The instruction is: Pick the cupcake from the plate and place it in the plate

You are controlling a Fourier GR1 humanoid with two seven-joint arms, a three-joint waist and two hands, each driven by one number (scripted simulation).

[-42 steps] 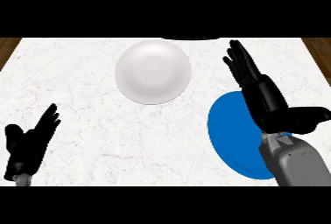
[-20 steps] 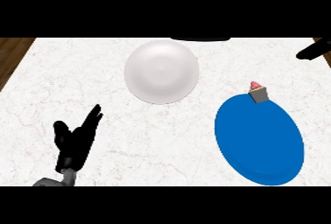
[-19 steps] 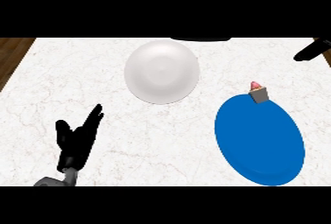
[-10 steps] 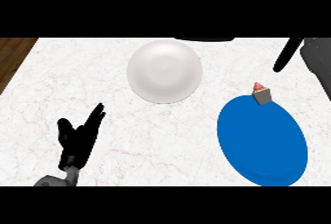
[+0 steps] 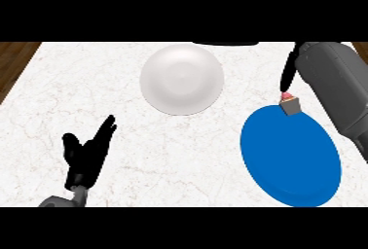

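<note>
The right hand [image 5: 289,68] has swung in from the far right corner, its grey forearm now along the right edge; only a dark sliver of it shows just above the cupcake [image 5: 290,103], so whether it is spread or closed cannot be told; the cupcake sits on the blue plate's [image 5: 291,160] far rim; the white plate [image 5: 181,79] lies well apart; the left hand [image 5: 90,153] rests spread at lower left.
</note>
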